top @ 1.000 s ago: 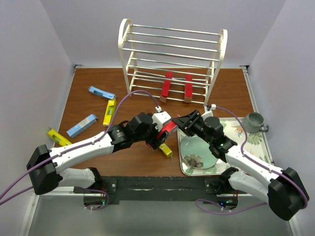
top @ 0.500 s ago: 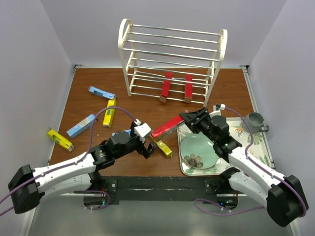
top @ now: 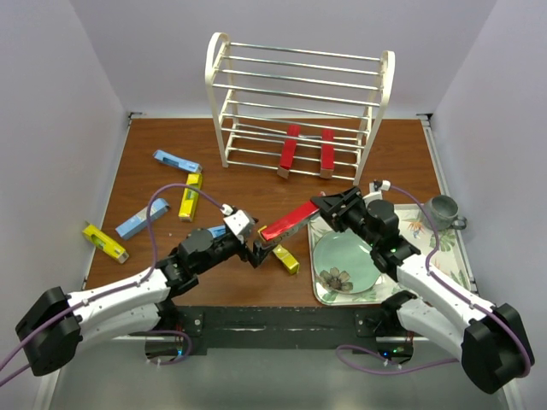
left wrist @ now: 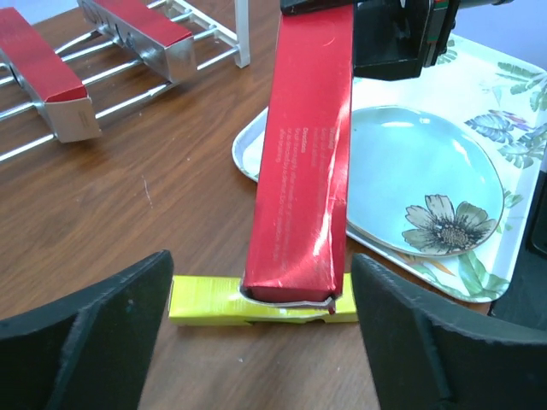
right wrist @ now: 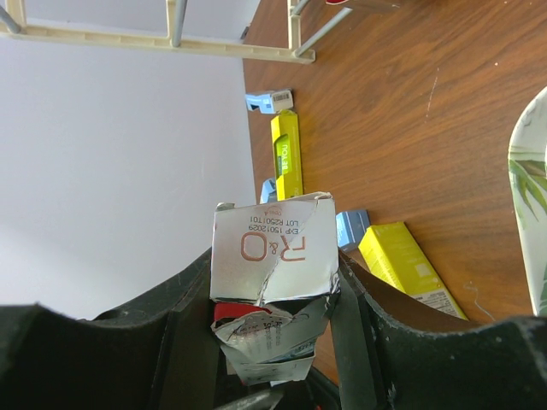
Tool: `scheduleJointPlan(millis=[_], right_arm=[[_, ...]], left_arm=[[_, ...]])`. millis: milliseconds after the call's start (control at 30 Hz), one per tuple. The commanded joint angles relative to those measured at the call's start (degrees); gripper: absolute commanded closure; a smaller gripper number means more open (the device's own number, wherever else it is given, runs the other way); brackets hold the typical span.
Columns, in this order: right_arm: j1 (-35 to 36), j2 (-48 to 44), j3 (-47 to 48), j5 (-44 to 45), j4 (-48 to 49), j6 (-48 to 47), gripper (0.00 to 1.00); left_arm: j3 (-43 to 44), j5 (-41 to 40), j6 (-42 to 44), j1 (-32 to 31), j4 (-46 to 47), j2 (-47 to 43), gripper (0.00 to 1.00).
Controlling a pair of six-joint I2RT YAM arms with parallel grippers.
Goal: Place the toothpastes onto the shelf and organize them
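The shelf (top: 253,145) stood at the far side of the table, well apart from both arms, with 2 shelved red boxes (top: 291,147) lying tilted across its low rungs. We judged the rungs the biggest hazard: they are thin wires with open gaps, so a box set down crooked could slip between them or slide off the front.

The tray (top: 440,243) and its plate (top: 342,256) sat right under the right arm. A low swing toward the shelf could clip the tray's rim.

The right gripper (top: 329,207) pinched the held red box (top: 286,224) by 1 end only, and in its wrist view that end looked crumpled, with a torn flap. With so much box hanging free, we feared it would pivot or pull out of the pinch during a quick move.

The left gripper (top: 259,250) had its fingers (left wrist: 94,342) spread wide on either side of the box's free end, holding nothing. If it closed there, we thought it could shove the box askew.

The yellow box (top: 287,260) lay directly beneath that free end; we could not tell whether they touched. It could get dragged or caught along with the red one.
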Motion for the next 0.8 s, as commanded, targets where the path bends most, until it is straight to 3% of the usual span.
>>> scheduleJointPlan(millis=[0, 367, 467, 500, 700, 767], right_arm=[[-0.4, -0.3, 1.0, -2.0, 4.8, 2.4, 0.69], [-0.5, 0.5, 0.4, -2.9, 5.2, 2.3, 0.67], [-0.7, 0.3, 0.2, -2.5, 4.1, 1.7, 0.54], [-0.6, 0.2, 0.3, -2.4, 3.7, 1.0, 0.44], [-0.9, -0.6, 2.3, -1.8, -1.3, -4.2, 0.08], [-1.0, -1.0, 4.0, -0.8, -4.7, -6.4, 0.02]], left_arm=[[2.4, 3.4, 0.0, 0.8, 7.3, 3.4, 0.15], [5.2, 4.8, -0.5, 1.0, 9.9, 8.6, 0.47], [5.4, 3.5, -0.7, 1.0, 9.1, 8.3, 0.59], [5.2, 2.1, -0.7, 1.0, 8.8, 8.1, 0.61], [3.4, -6.0, -2.6, 1.0, 5.1, 5.3, 0.76], [3.3, -9.4, -3.7, 1.0, 2.2, 3.8, 0.8]])
